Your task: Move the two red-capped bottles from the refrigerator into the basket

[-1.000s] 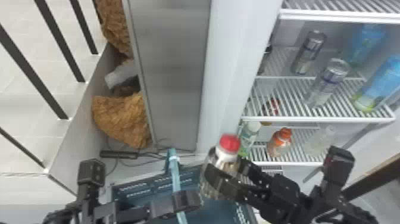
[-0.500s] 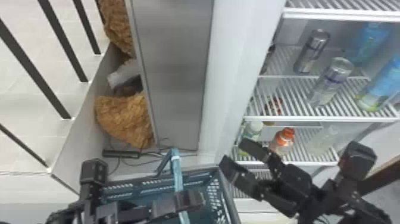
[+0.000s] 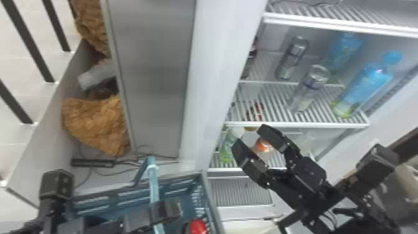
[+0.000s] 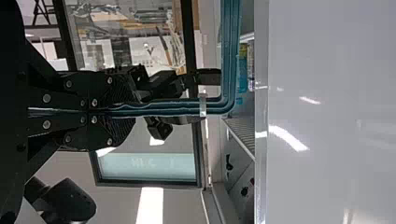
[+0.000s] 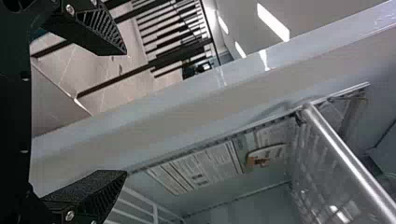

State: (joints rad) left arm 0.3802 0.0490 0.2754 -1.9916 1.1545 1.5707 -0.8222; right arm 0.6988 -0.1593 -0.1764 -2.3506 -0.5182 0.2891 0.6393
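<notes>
Right of the raised handle [image 3: 154, 183] and the left gripper [image 3: 165, 212] closed on it, the basket [image 3: 174, 178] is open from above down to a red-capped bottle [image 3: 198, 226], while entry to the refrigerator's lower shelf [image 3: 224, 170] passes under the middle shelf [image 3: 304, 124], with green-and-white [image 3: 228, 146] and orange-capped [image 3: 263, 145] bottles inside.

At the bottom, basket [image 3: 211, 199], with a capped bottle [image 3: 198, 226] inside (near the right side). Behind and to the right, refrigerator [image 3: 224, 62]: two cans [image 3: 290, 59] on the middle shelf [image 3: 304, 125], a tall bottle [image 3: 362, 87] right of them, another bottle [image 3: 228, 146] on the shelf below [image 3: 227, 170], toward its left.
</notes>
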